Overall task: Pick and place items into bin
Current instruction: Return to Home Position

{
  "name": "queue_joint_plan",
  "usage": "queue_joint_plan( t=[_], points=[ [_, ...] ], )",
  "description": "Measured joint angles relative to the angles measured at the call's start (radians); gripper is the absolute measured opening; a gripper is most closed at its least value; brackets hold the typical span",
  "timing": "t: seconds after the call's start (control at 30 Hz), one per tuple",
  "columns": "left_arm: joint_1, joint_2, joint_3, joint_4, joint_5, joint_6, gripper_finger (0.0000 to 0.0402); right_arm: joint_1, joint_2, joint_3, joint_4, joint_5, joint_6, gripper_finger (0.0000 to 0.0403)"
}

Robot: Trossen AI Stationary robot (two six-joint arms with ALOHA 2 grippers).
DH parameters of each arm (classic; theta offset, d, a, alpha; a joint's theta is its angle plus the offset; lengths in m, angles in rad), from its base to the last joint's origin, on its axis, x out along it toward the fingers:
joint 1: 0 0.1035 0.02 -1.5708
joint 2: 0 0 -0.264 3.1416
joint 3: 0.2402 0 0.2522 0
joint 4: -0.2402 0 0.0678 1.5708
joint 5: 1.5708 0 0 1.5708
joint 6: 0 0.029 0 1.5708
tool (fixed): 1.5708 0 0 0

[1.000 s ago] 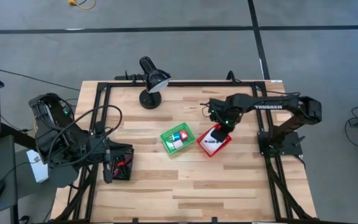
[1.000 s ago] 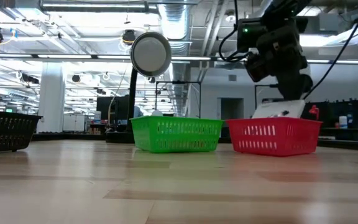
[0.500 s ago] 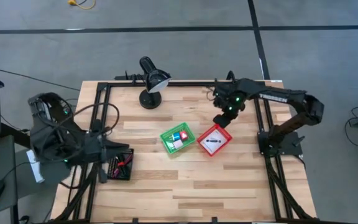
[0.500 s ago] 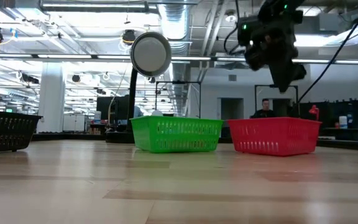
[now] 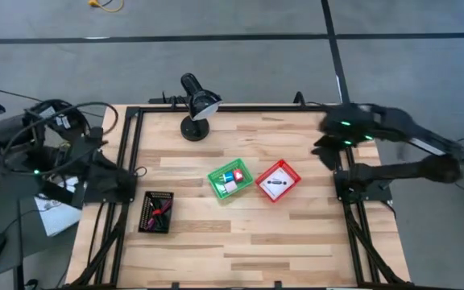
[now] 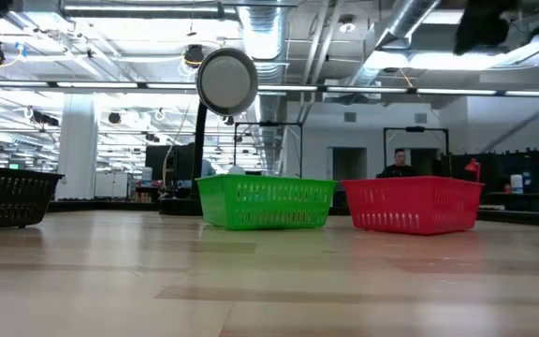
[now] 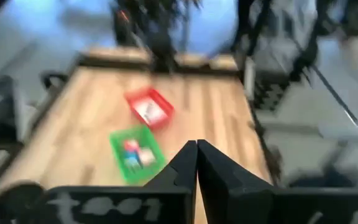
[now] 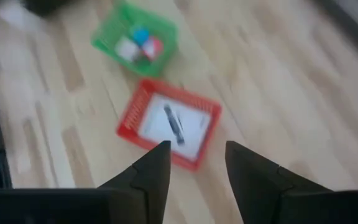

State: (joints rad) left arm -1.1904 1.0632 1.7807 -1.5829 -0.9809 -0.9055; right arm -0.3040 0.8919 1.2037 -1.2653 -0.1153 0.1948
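On your right gripper [image 8: 197, 148] the fingers stand spread with nothing between them; your left gripper [image 7: 196, 146] is pressed shut, also empty. The white card [image 8: 169, 124] lies flat in the red bin [image 5: 290, 171], a blue cube [image 8: 140, 35] sits in the green bin [image 5: 218, 174] just beside it, and the black bin [image 5: 156, 227] holds a maroon cord [image 5: 161, 211]. To home cleanly, I'd fold each arm back high over its own side. The right arm hangs over the right rail of the table [image 5: 240, 250], the left outside the left rail; only the lamp [image 5: 196, 105] stands tall, at the far edge.
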Motion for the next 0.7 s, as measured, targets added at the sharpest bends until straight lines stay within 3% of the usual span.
queue_joint_plan(
  t=[0.1,0.27,0.37,0.43,0.53,0.63,0.7],
  points=[
    [-0.023,-0.069,-0.160,0.072,-0.155,0.029,0.0000,0.045,-0.153,-0.071,0.128,-0.065,-0.013,0.0144],
    [-0.034,-0.136,-0.475,0.366,-0.234,0.107,0.0000,0.127,-0.454,-0.274,0.392,-0.426,-0.048,0.0145],
    [-0.032,-0.138,-0.673,0.677,-0.260,0.205,0.0000,0.172,-0.583,-0.447,0.547,-0.460,-0.021,0.0146],
    [-0.020,-0.137,-0.781,0.924,-0.227,0.350,0.0000,0.200,-0.643,-0.531,0.633,-0.462,-0.020,0.0145],
    [0.067,-0.139,-0.903,1.366,-0.060,0.668,0.0000,0.232,-0.702,-0.616,0.709,-0.469,-0.013,0.0142],
    [0.193,-0.139,-0.970,1.718,0.331,0.980,0.0000,0.254,-0.742,-0.681,0.870,-0.462,-0.021,0.0141],
    [0.278,-0.145,-0.966,1.764,0.532,1.078,0.0000,0.266,-0.762,-0.716,0.964,-0.464,-0.028,0.0142]
  ],
)
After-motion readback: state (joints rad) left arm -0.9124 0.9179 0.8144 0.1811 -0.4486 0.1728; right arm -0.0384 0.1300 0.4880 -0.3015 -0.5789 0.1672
